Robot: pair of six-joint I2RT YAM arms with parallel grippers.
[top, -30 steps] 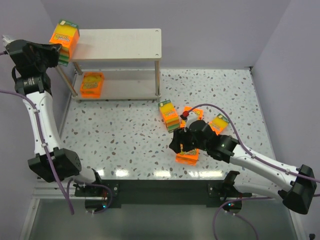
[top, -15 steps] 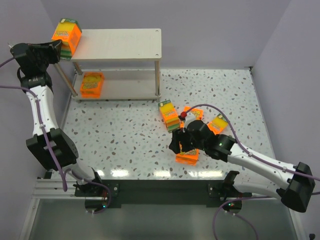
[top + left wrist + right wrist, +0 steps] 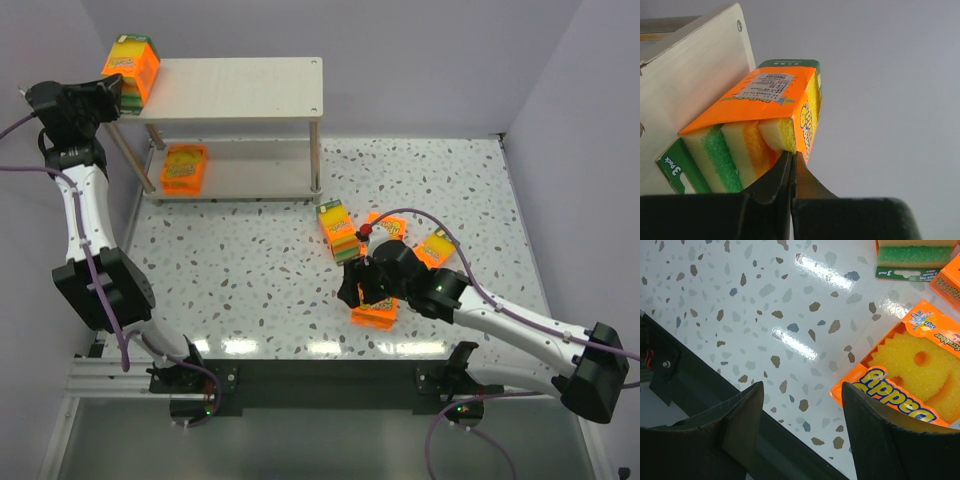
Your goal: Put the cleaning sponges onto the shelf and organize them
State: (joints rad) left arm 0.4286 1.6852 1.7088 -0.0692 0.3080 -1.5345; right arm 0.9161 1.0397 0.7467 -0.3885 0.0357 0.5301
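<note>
The left tool (image 3: 791,166) is closed on the lower edge of a thick sponge pack (image 3: 765,117). It holds the pack against the left end of the shelf (image 3: 240,85), at the top board, apparently to seat it there; whether it rests yet is unclear. A flat pack (image 3: 183,167) lies on the lower board. The right tool (image 3: 802,390) hangs open over the counter (image 3: 740,305), just beside a second flat pack (image 3: 910,375), probably lining up a grasp. An upright pack (image 3: 338,228) and two others crowd nearby, limiting finger room.
</note>
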